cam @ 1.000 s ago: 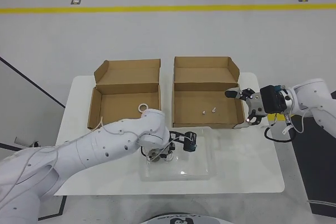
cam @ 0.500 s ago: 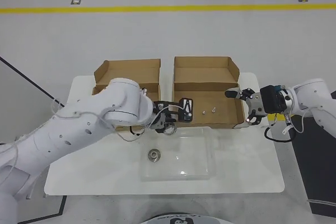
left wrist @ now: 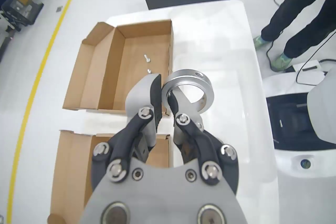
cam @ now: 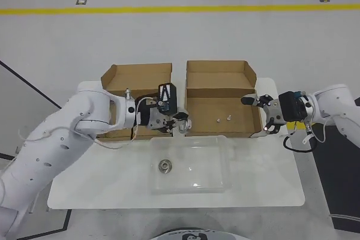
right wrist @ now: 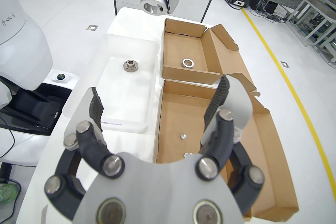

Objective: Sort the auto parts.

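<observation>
My left gripper (left wrist: 164, 88) is shut on a silver metal ring (left wrist: 187, 89), pinching its wall with one finger inside. It hangs over the gap between the two cardboard boxes at their near edge, as the top view shows (cam: 181, 122). The left box (right wrist: 199, 51) holds another ring (right wrist: 188, 63). The right box (cam: 219, 78) holds two small bolts (cam: 224, 119). A flanged metal hub (cam: 165, 165) lies in the clear plastic tray (cam: 219, 180). My right gripper (cam: 255, 116) stands open at the right box's right wall, with nothing between its fingers.
Both boxes have their lids folded back toward the table's far edge. The tray sits in front of them, mid-table. A person's legs (left wrist: 296, 7) stand on the floor beyond the table's end, clear of the parts.
My left arm has risen out of the tray with the ring and swung back toward the boxes. The hub stays in the tray. The right arm has not moved.
</observation>
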{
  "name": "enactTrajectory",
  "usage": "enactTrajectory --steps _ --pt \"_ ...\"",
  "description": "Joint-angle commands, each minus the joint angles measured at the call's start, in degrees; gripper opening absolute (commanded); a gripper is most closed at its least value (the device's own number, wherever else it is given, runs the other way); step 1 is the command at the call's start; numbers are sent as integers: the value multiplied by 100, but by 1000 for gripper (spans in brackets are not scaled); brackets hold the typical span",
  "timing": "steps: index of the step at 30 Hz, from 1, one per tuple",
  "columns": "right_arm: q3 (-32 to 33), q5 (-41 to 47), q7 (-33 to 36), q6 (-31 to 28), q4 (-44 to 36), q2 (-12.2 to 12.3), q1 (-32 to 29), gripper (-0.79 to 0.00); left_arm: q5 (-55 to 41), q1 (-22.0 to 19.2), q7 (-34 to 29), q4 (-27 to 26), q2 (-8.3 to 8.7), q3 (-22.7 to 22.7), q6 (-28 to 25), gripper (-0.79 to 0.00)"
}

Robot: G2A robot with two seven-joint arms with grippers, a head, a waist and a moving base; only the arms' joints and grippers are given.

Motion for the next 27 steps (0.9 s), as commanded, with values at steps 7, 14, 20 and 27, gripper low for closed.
enactTrajectory --steps 7,14,20,27 --pt "0 0 0 0 0 0 0 0 1009 731 2514 -63 2 -547 -301 -785" --pt "0 0 0 0 0 0 0 0 2363 1204 4799 -54 -57 -902 -127 -785" --pt "0 0 0 0 0 0 0 0 3386 1591 6530 -42 -72 -1192 393 -785" --pt "0 0 0 0 0 0 0 0 4397 1779 8018 -35 -91 -1395 1010 -785"
